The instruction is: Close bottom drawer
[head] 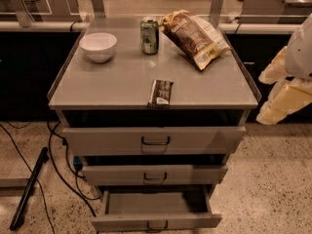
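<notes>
Bottom drawer (156, 211) pulled well out, grey floor showing; lies low, down and left of gripper (280, 94). White bowl (98, 47), green can (149, 35), chip bag (194, 37), dark snack bar (160, 92) on cabinet top (112, 84), left of gripper. Gripper hangs off cabinet's right edge, apart from it; about half open and closing, holding nothing.

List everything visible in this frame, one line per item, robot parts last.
Cabinet: one, grey, centre.
Bowl: one, white, cabinet top, back left.
Can: one, green, top, back centre.
Snack bag: one, brown and yellow, top, back right.
Wrapped bar: one, dark, top, front edge.
Top drawer: one, grey, partly out.
Middle drawer: one, grey, partly out.
Bottom drawer: one, grey, pulled out furthest.
Cable: black, floor, left.
Pole: one, black, floor, left.
Arm: white, right edge.
Gripper: one, cream, right of the cabinet, apart from the drawers.
</notes>
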Controlling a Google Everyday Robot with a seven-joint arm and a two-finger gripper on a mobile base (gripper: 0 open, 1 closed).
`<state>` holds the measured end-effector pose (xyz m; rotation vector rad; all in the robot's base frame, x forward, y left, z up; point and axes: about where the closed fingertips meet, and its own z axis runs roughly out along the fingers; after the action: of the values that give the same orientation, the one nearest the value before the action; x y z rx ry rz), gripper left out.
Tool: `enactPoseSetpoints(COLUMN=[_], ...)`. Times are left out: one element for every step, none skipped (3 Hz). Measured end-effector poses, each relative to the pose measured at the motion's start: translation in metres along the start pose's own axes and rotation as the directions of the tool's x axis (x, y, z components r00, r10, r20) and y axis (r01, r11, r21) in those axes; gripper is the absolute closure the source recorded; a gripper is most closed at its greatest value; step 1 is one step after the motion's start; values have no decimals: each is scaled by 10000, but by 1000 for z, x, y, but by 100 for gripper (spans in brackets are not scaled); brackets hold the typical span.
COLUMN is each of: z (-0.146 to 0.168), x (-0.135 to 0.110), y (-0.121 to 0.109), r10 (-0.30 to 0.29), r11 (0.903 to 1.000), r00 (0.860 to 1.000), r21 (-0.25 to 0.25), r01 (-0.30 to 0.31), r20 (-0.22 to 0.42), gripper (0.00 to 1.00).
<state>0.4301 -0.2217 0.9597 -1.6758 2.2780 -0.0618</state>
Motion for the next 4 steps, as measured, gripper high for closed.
enactPoseSetpoints(z=[32,85,160,220], x=[10,21,36,46], y=[19,52,103,160], r10=[522,912,1341,1759], r11=[9973,9886,9678,9163], r00=[9986,9957,9901,9824], r21=[-524,-1213,-2201,-3753], r01=[-519,-888,-1220,-1398], r20=[38,143,409,636], gripper=[65,89,100,100])
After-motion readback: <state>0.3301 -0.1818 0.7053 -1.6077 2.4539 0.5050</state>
